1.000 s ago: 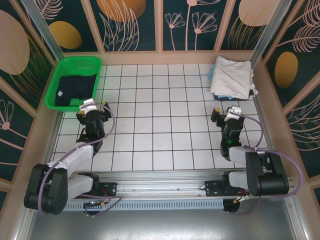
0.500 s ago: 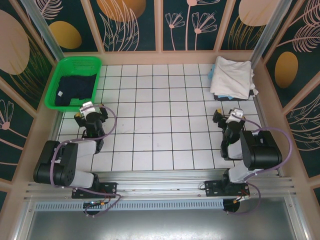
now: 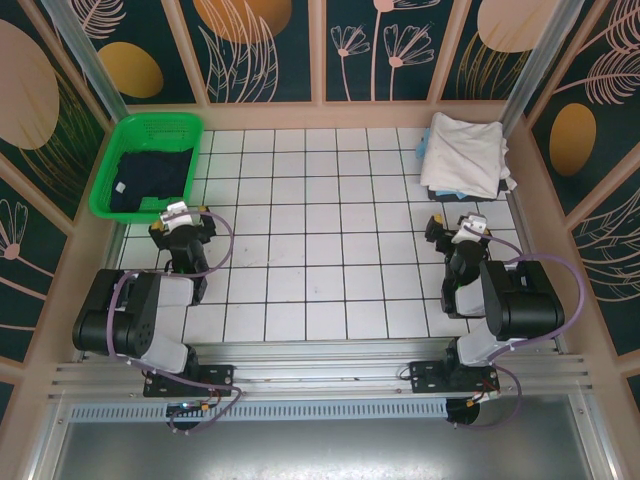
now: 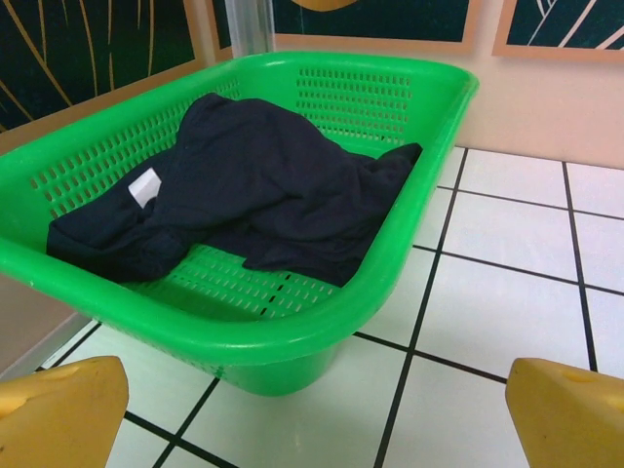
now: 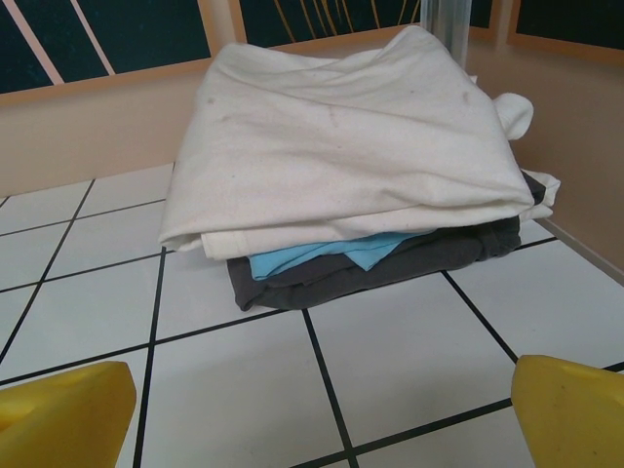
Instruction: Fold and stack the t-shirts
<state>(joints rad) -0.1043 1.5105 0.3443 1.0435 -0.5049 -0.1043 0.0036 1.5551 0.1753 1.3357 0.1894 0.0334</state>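
A folded stack lies at the back right: a cream-white t-shirt (image 3: 462,150) (image 5: 351,136) on top, a light blue one (image 5: 322,253) under it, a dark grey one (image 5: 390,265) at the bottom. A crumpled dark navy t-shirt (image 3: 150,182) (image 4: 253,195) lies in the green basket (image 3: 125,205) (image 4: 292,331). My left gripper (image 3: 181,222) (image 4: 322,409) stands open just in front of the basket, nothing between its yellow fingertips (image 4: 58,409). My right gripper (image 3: 459,228) (image 5: 322,409) is open too, a short way before the stack, its yellow fingertips (image 5: 575,405) apart over bare tile.
The white tiled table (image 3: 320,240) stretches between the two arms. Wooden walls (image 3: 320,105) close the back and both sides. The basket sits against the left wall, the stack beside the right wall and a metal post (image 5: 448,19).
Both arms have shifted their elbows forward, toward the back of the table. Both grippers stay open in nearly the same spots.
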